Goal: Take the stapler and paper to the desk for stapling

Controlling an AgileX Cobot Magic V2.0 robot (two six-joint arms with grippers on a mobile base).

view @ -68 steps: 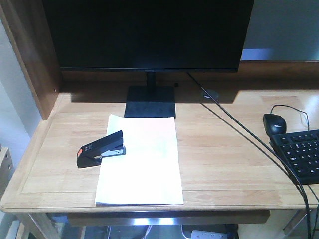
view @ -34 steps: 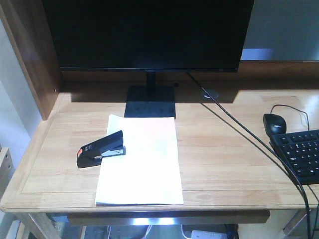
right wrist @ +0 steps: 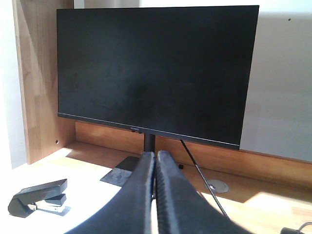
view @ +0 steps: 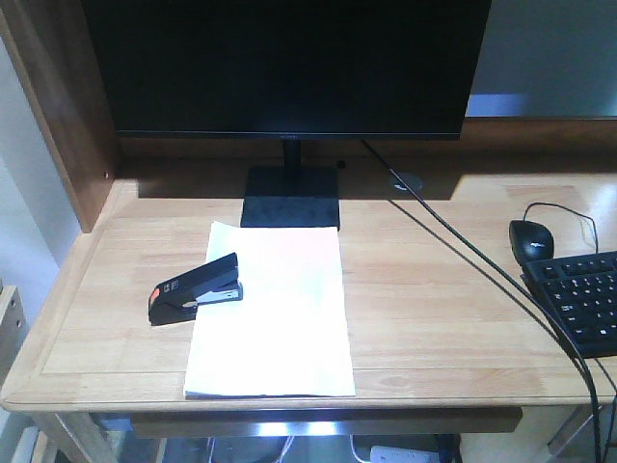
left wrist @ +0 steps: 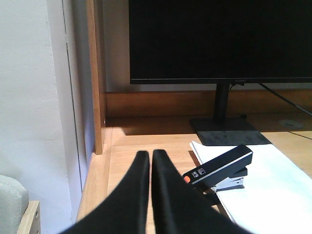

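Keyboard [view: 581,301] cut off at the right frame edge, mouse [view: 531,238] beside it; monitor [view: 285,66] top cropped. Paper [view: 272,311] lies lengthwise on the desk [view: 443,289], near edge close to the front rim, far edge touching the monitor base [view: 290,197]. Stapler [view: 194,288] straddles the paper's left edge, orange tab pointing outward; its label is unreadable. Bare wood lies between paper and cable [view: 482,270]. Left gripper [left wrist: 147,168] and right gripper [right wrist: 156,165] both show fingers pressed together, holding nothing.

Light-wood desk [view: 453,299], matt white paper [view: 280,318]
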